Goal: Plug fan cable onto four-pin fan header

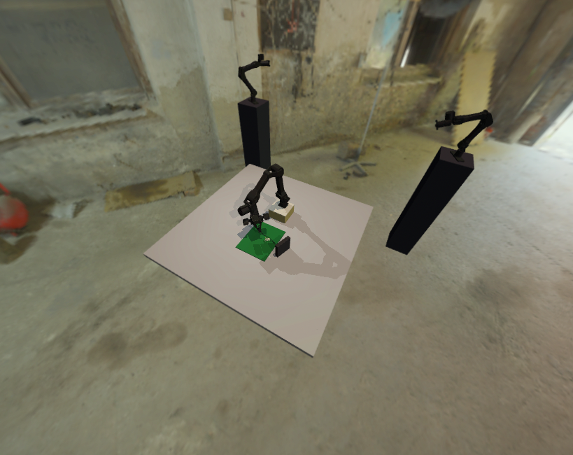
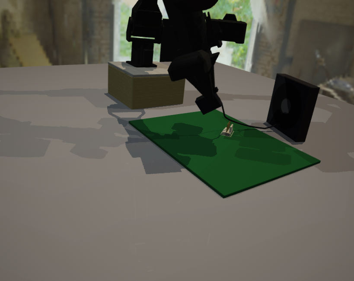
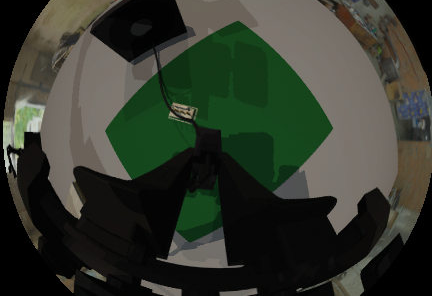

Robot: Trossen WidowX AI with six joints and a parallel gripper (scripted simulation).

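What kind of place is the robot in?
Maybe an old, run-down building: the plaster wall is stained and peeling, a worn board lies about, and the floor has dark blotches.

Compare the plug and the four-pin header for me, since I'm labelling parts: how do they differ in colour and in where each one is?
The plug is black; the header is pale, with brownish pins. The plug is raised off the board, shut in the hand; the header stands on the board. The plug sits tilted; the header's base lies flat. Both are much smaller than the board.
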